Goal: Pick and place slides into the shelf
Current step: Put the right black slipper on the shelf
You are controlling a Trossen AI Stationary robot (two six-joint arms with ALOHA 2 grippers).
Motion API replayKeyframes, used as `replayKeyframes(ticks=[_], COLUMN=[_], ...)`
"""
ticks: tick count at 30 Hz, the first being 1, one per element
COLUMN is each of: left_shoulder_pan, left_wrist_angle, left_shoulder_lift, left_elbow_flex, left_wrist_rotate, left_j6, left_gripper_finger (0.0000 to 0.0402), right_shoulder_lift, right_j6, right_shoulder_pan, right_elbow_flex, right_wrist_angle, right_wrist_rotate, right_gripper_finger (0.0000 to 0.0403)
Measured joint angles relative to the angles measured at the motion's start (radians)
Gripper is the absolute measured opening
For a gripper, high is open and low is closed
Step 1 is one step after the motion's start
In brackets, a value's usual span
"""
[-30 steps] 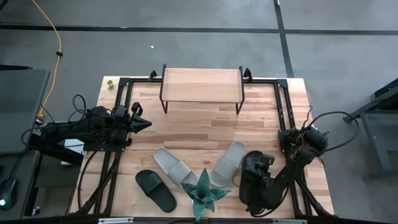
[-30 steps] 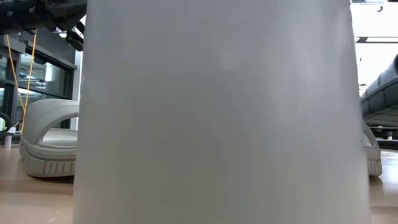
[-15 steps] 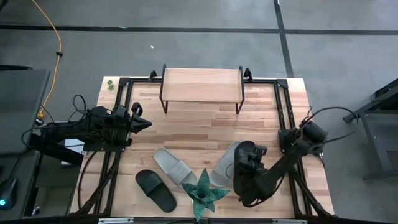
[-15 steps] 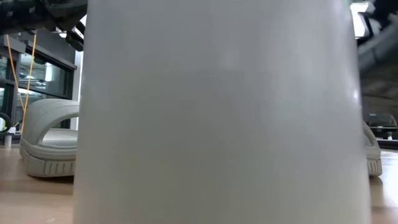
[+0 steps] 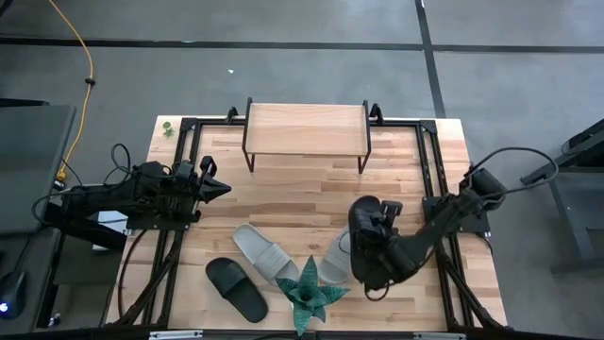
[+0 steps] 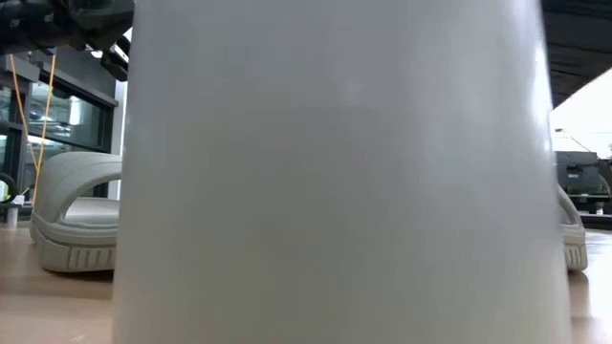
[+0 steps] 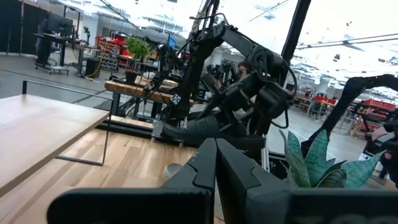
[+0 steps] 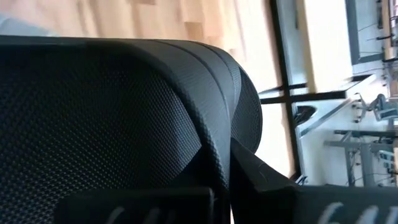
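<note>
A wooden surface [image 5: 311, 189] seen from above, with 2 dark robot arms reaching in from its left and right sides. At the far edge of the surface stands the shelf [image 5: 306, 127], a low rack with a light plank top and thin dark legs; nothing lies on its top.

The right claw [image 5: 370, 215] is clenched on a black slide [image 5: 366, 247], holding it lifted above the surface just right of the middle, over the heel end of a pale slide. In the right wrist view the black slide's textured sole [image 8: 106, 124] fills about half the picture, pressed against the claw's dark fingers.

The left claw [image 5: 221, 188] is clenched shut and holds nothing. It hovers over the left part of the surface, pointing toward the middle, well apart from the slides and the shelf.

3 more slides lie on the near half of the surface. A second black slide [image 5: 236, 288] lies near the front edge, left of centre. A pale grey-beige slide [image 5: 264, 253] lies just beside it, angled. The other pale slide [image 5: 335, 260] lies to the right, partly hidden under the right arm. Between the 2 pale slides, at the front edge, stands a green spiky plant [image 5: 310, 295] in a pale pot.

In the low view that pot [image 6: 335, 172] blocks most of the picture, with a pale slide [image 6: 76, 215] showing at its left.
</note>
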Motion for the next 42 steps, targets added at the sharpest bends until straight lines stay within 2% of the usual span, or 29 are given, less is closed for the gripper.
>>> replayKeyframes(ticks=[15, 27, 31, 35, 42], left_shoulder_pan=[0.0, 0.0, 0.0, 0.0, 0.0], left_wrist_angle=[-0.007, -0.006, -0.006, -0.006, -0.006], left_shoulder_lift=[0.0, 0.0, 0.0, 0.0, 0.0], left_elbow_flex=[0.0, 0.0, 0.0, 0.0, 0.0], left_wrist_rotate=[0.0, 0.0, 0.0, 0.0, -0.001], left_j6=[0.0, 0.0, 0.0, 0.0, 0.0], left_gripper_finger=[0.0001, 0.0001, 0.0001, 0.0001, 0.0001], right_shoulder_lift=[-0.115, -0.135, -0.14, -0.148, -0.15], right_j6=[-0.228, -0.43, -0.536, -0.715, -1.054], right_shoulder_pan=[-0.169, -0.364, -0.426, -0.481, -0.58], right_elbow_flex=[0.0, 0.0, 0.0, 0.001, 0.016], right_wrist_angle=[0.0, 0.02, 0.096, 0.252, 0.578], right_wrist_rotate=[0.13, 0.227, 0.244, 0.268, 0.194], right_gripper_finger=[0.0, 0.0, 0.0, 0.0, 0.0])
